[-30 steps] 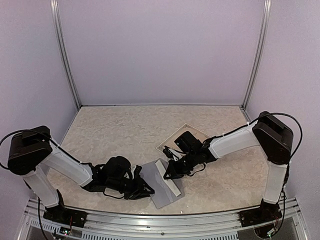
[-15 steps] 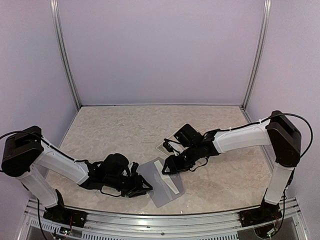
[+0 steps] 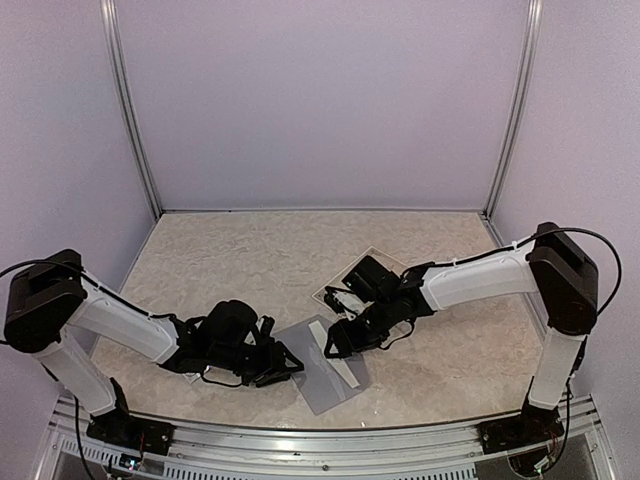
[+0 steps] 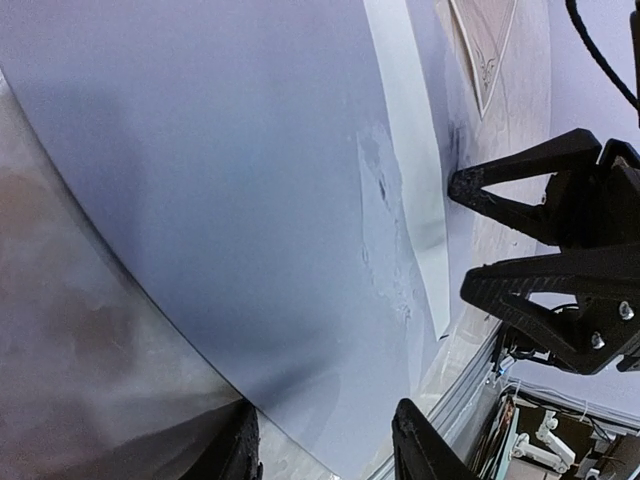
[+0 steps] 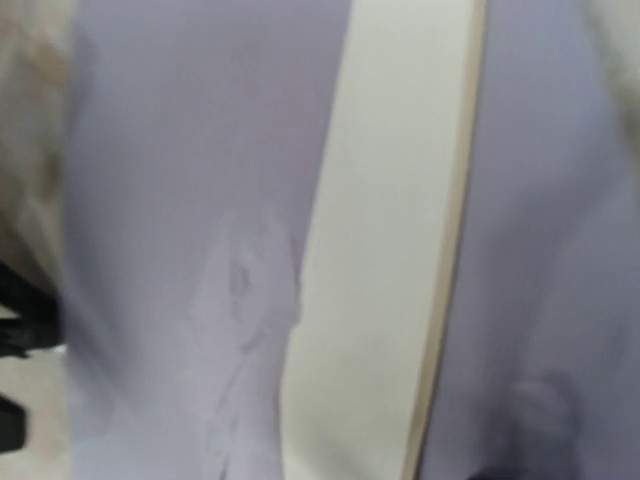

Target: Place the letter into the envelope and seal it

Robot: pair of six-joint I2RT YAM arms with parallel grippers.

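Note:
The grey envelope lies flat near the table's front edge, and it fills the left wrist view. A cream strip of the letter shows along the envelope's right side and runs down the right wrist view. My left gripper sits low at the envelope's left edge, open, with the grey paper lying between its fingers. Over the cream strip's middle, just above the paper, is my right gripper. Its jaws stand apart with nothing between them.
A cream card with a printed border lies on the marble-patterned table behind the right gripper, and a small white piece lies by the left arm. A metal rail runs along the near edge. Purple walls close in the sides and back.
Both grippers have opened. The left one has drawn back a little to the left. The envelope and letter strip now lie flatter on the table.

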